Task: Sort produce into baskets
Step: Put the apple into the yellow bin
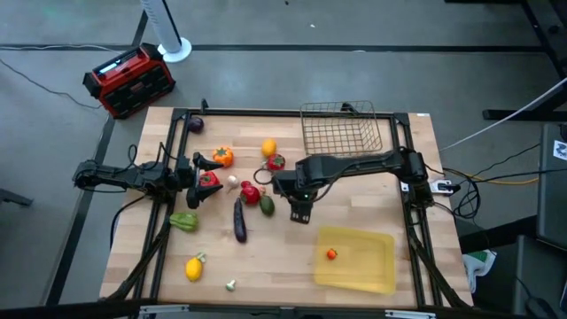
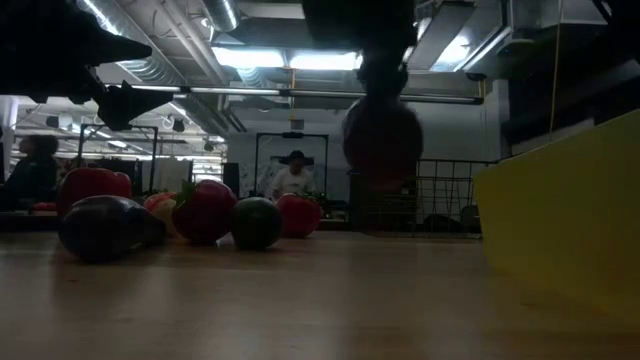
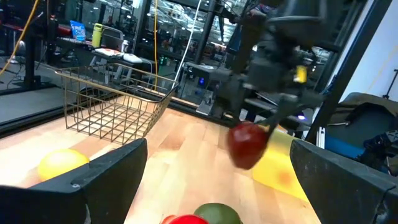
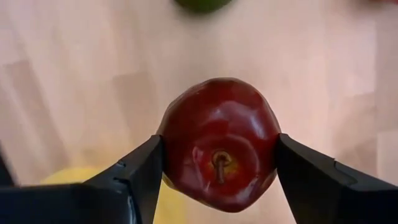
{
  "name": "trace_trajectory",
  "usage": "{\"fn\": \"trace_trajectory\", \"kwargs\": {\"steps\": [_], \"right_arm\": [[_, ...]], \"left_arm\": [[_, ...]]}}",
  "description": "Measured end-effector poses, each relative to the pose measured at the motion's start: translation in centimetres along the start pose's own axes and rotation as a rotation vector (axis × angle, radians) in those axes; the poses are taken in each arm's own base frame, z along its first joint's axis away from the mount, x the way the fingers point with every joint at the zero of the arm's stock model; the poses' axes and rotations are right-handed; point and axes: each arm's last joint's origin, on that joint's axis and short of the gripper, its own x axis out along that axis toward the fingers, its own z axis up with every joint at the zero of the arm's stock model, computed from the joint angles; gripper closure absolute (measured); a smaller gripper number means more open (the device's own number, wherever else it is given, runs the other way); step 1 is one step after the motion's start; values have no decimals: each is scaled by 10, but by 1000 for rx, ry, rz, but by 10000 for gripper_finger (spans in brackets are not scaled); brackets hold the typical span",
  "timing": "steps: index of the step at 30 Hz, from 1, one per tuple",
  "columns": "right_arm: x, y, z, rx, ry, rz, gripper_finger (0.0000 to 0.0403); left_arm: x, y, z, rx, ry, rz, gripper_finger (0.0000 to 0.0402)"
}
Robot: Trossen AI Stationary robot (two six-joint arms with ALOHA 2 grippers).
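Produce (image 1: pixel 239 219) litters the wooden table (image 1: pixel 275 266) — right gripper (image 4: pixel 217 163) pinches a red apple (image 4: pixel 219 142).

Open bare wood lies between the crowded cluster of toy produce (image 1: pixel 252 190) and the flat translucent yellow plastic tray (image 1: pixel 372 266). Square wire-mesh metal basket (image 1: pixel 341 131) walls off the far edge; a long purple eggplant (image 1: pixel 239 220) borders the lane.

I saw the square wire-mesh basket (image 1: pixel 343 130) behind the flat plastic tray (image 1: pixel 358 260) on the wooden table (image 1: pixel 275 266), loose produce (image 1: pixel 237 190) to their left.
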Motion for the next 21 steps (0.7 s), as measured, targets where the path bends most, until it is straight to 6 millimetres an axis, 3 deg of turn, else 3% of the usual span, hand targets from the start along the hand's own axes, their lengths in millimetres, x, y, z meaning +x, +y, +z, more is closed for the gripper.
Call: {"fn": "trace_trajectory", "kwargs": {"steps": [7,15,21], "right_arm": [[-24,52,-19,-62,-5,43,141],[-17,111,-59,-90,49,21,141],[-13,135,-93,-58,104,-116,141]], "left_arm": [[0,0,0,0,0,0,9],[0,0,0,1,0,0,9],[0,0,0,0,0,0,9]]}}
